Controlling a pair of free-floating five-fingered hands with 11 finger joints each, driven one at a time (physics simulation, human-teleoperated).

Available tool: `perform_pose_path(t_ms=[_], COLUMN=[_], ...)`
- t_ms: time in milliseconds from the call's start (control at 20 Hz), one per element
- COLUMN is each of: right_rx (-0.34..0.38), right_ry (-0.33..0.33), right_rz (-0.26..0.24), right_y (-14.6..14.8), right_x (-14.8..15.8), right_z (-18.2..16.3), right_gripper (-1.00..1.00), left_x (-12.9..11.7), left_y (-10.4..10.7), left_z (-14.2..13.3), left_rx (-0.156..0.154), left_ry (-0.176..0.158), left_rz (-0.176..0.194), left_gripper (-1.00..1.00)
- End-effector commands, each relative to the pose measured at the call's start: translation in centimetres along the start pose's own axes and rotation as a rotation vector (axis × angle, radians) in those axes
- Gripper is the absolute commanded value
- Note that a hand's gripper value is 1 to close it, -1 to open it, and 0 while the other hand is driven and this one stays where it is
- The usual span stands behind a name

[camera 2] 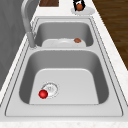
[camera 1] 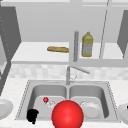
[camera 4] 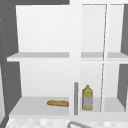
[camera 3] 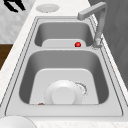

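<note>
Steel double sink (camera 1: 110, 100) before us: our left hand (camera 1: 32, 115) hangs open at its front rim, near a small red ball (camera 1: 45, 99); our right hand (camera 2: 79, 5) grasps a brown ball (camera 2: 79, 7).

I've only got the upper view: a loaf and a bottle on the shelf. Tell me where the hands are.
Observer: The left hand hangs at the front left corner of the sink.
Operator: Now the right one.
Observer: The right hand is above a plate on the counter right of the sink, with a brown thing against it.
Operator: Tell me what's in the left basin.
Observer: A small red ball beside the drain.
</note>
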Motion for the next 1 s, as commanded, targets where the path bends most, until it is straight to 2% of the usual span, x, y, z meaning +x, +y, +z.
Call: perform_pose_path(t_ms=[0, 100, 200, 250, 300, 350, 450, 600, 700, 950], right_rx=[-0.029, -0.033, -0.008, -0.018, -0.028, -0.027, -0.033, -0.048, -0.067, -0.124], right_ry=[-0.009, -0.024, -0.027, -0.034, -0.041, -0.042, 0.001, 0.063, 0.083, 0.144], right_rz=[0.005, -0.032, -0.056, -0.057, -0.071, -0.054, 0.015, 0.044, 0.083, 0.161], right_y=[2.4, 2.8, 1.3, 1.1, 0.5, 0.1, -2.1, -4.0, -5.2, -5.3], right_x=[-1.6, -1.7, -1.1, -1.1, -0.9, -0.8, -0.3, 0.6, 1.1, 3.7], right_z=[-1.3, -0.3, 0.4, 0.7, 1.1, 1.4, 2.1, 3.1, 3.9, 4.1], right_gripper=[1.00, 1.00, 1.00, -1.00, -1.00, -1.00, -1.00, -1.00, -1.00, -1.00], left_x=[0.0, 0.0, 0.0, 0.0, 0.0, 0.0, 0.0, 0.0, 0.0, 0.0], left_y=[0.0, 0.0, 0.0, 0.0, 0.0, 0.0, 0.0, 0.0, 0.0, 0.0], left_z=[0.0, 0.0, 0.0, 0.0, 0.0, 0.0, 0.0, 0.0, 0.0, 0.0], left_rx=[0.000, 0.000, 0.000, 0.000, 0.000, 0.000, 0.000, 0.000, 0.000, 0.000], left_ry=[0.000, 0.000, 0.000, 0.000, 0.000, 0.000, 0.000, 0.000, 0.000, 0.000], left_rz=[0.000, 0.000, 0.000, 0.000, 0.000, 0.000, 0.000, 0.000, 0.000, 0.000], left_gripper=[0.00, 0.00, 0.00, 0.00, 0.00, 0.00, 0.00, 0.00, 0.00, 0.00])
